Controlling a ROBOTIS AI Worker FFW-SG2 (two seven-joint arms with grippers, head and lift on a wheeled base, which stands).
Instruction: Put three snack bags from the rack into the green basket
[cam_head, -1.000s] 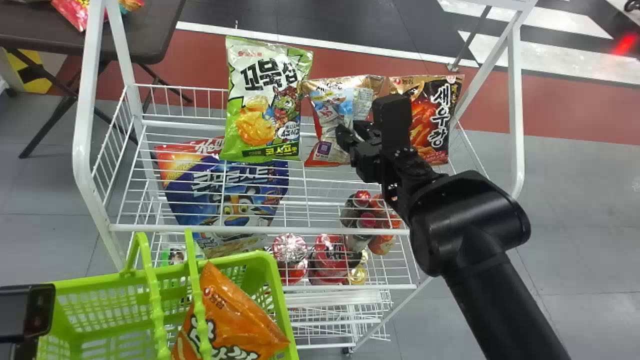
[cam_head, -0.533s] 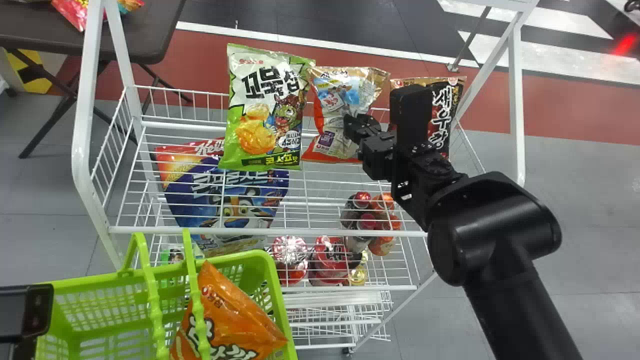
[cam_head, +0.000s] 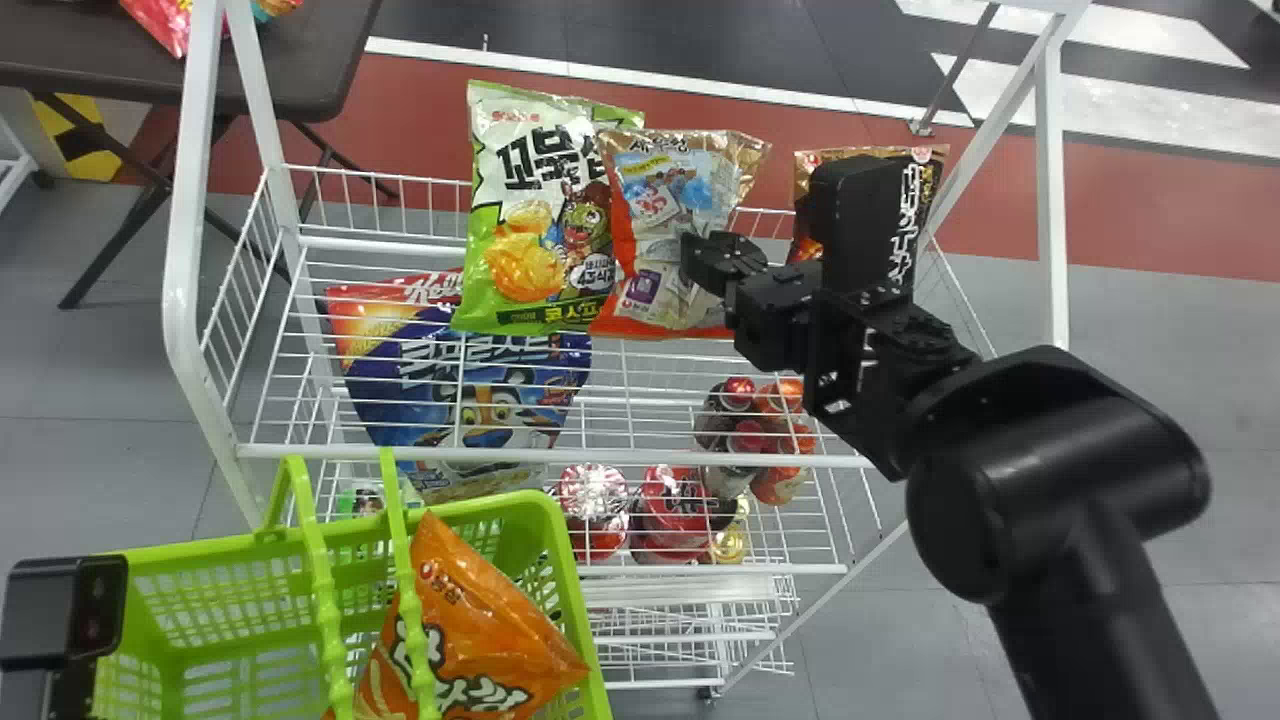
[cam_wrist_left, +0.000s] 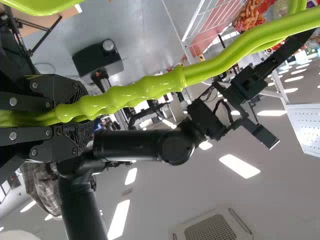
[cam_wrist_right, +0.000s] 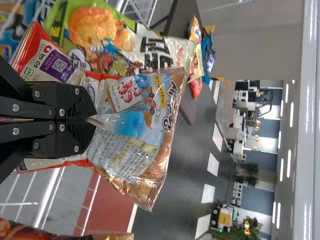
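Our right tool (cam_wrist_right: 95, 120) is closed on the red-and-gold bag (cam_wrist_right: 135, 150), near the middle of the rack's (cam_head: 185, 250) back edge, overlapping the green bag (cam_head: 525, 265). We should grip firmly, lift clear, then swing past the front left corner to the green basket (cam_head: 540, 505); our left tool (cam_wrist_left: 90, 114) clamps its two handles (cam_wrist_left: 145, 92). We count three bags up here, including one dark bag (cam_head: 930, 175) by the back right corner, and one orange bag (cam_head: 480, 640) in the one basket.

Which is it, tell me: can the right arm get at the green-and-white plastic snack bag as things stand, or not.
Probably not: the right gripper is shut on the red-and-gold plastic bag, which partly covers the green-and-white bag. It would likely need freeing first.
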